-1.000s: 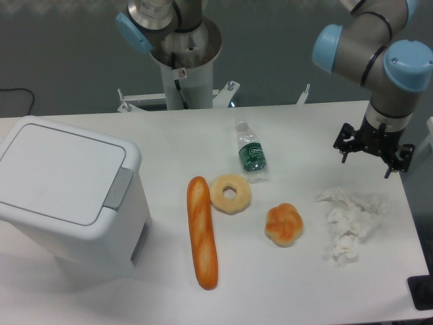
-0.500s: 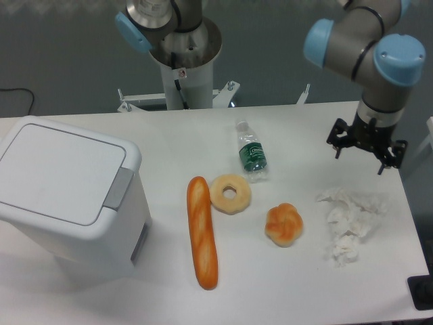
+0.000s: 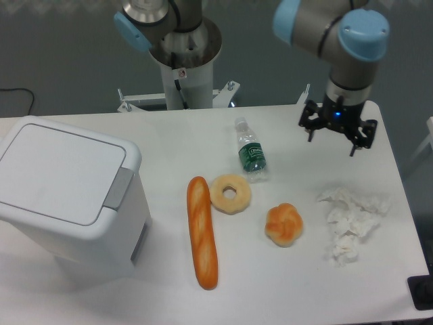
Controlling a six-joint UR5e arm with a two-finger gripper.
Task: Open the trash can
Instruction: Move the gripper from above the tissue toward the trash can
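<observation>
Camera view: the bin (image 3: 67, 196) sits at the worktop's (image 3: 270, 291) left end, lid down, grey tab (image 3: 119, 188) untouched. The gripper (image 3: 336, 130), fingers apart and empty, hangs well apart at the right. Nothing done yet.

Gripper (image 3: 332, 131) hangs over the table's (image 3: 169, 298) far right. Between it and the bin (image 3: 67, 193) lie bottle (image 3: 251, 152), donut (image 3: 230, 193), baguette (image 3: 202, 232) and bun (image 3: 284, 225). Open table runs behind the bottle toward the bin.
</observation>
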